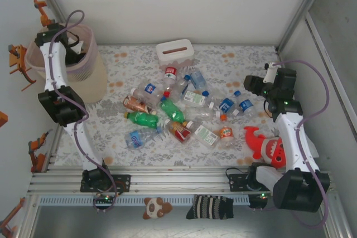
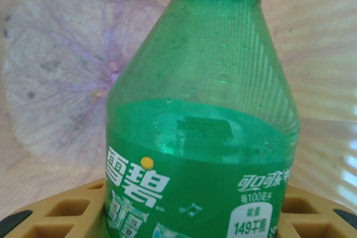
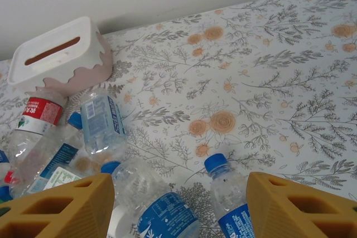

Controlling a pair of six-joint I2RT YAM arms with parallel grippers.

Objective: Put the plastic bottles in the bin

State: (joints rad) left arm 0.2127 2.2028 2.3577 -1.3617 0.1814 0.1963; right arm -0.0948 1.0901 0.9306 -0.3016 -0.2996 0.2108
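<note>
The left gripper (image 2: pixel 187 218) is clenched on a green plastic bottle (image 2: pixel 201 137), its honeycombed orange pads (image 2: pixel 56 213) pressing the white-lettered label from both sides. We read the bottle's long axis as running on past the fingertips, neck leading, straight toward what lies beyond it: the floor of the tall translucent pinkish-beige bin (image 1: pixel 97 79), where a thin purple liner bag (image 2: pixel 61 76) is gathered. In the top view this wrist sits over the bin's mouth at the far left corner of the table. So the relation that counts is simple: the bin is directly ahead of and below the jaws, and we judge that letting go should send the bottle in neck first, with little risk of catching the rim

The right gripper (image 3: pixel 181 207) stands released, its fingers (image 3: pixel 301 204) well apart and holding nothing. Just ahead of them lies a clear bottle with a blue cap and blue label (image 3: pixel 228 193), cap pointing away from the wrist, its length running roughly along the fingers. A second blue-labelled bottle (image 3: pixel 164 213) lies just beside it on the left

The remaining plastic bottles (image 1: pixel 178 110) are heaped mid-table on the flowered cover (image 3: pixel 251 82), near the white tissue box (image 3: pixel 53 54); the right arm is nearer to the blue-capped pair
</note>
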